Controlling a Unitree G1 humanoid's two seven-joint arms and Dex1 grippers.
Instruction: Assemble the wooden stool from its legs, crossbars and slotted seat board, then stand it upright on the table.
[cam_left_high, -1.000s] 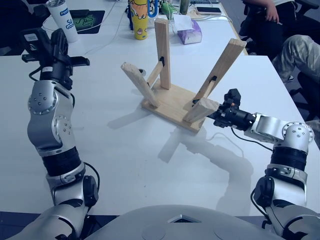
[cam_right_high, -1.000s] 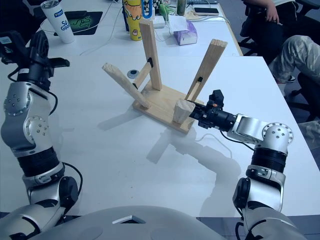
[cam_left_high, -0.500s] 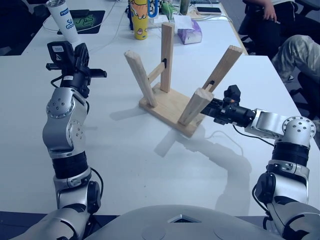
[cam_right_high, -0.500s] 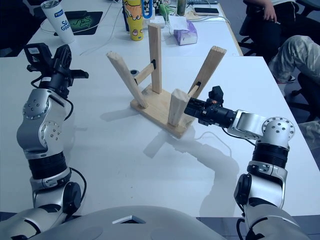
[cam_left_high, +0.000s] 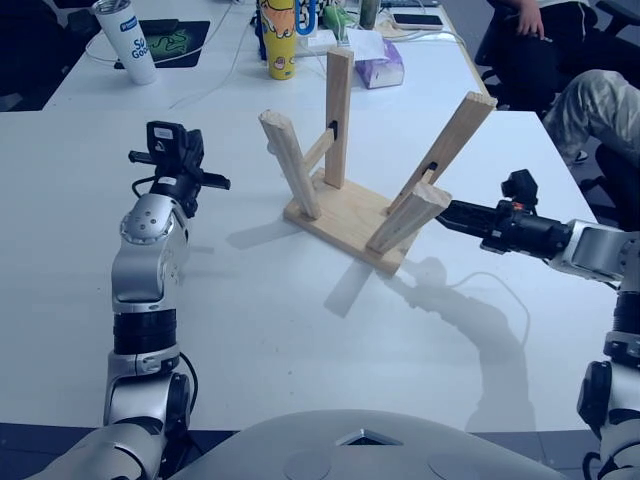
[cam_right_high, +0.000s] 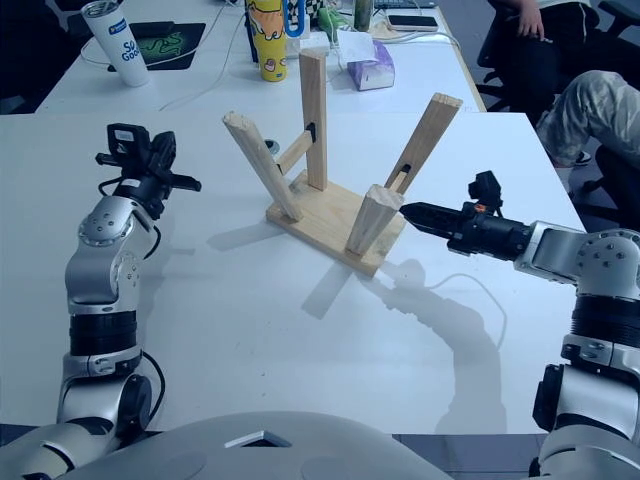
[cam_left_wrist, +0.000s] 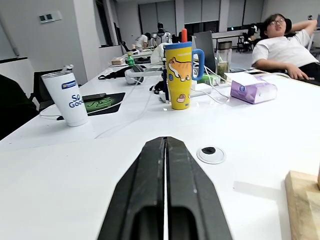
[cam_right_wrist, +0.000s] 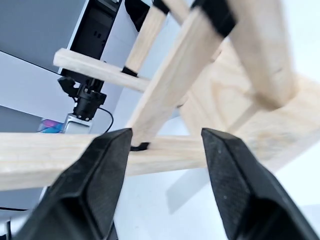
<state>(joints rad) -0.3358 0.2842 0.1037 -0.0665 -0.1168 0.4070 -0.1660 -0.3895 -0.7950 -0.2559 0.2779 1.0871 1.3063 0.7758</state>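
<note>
- Stool is assembled but upside down at bench centre
- Remaining: standing it upright
- Right end effector released at its 3 o'clock; left end effector clenched empty at 9 o'clock

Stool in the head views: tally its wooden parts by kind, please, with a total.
Legs: 4
Crossbars: 2 in view
Seat board: 1
Total: 7 wooden parts
</note>
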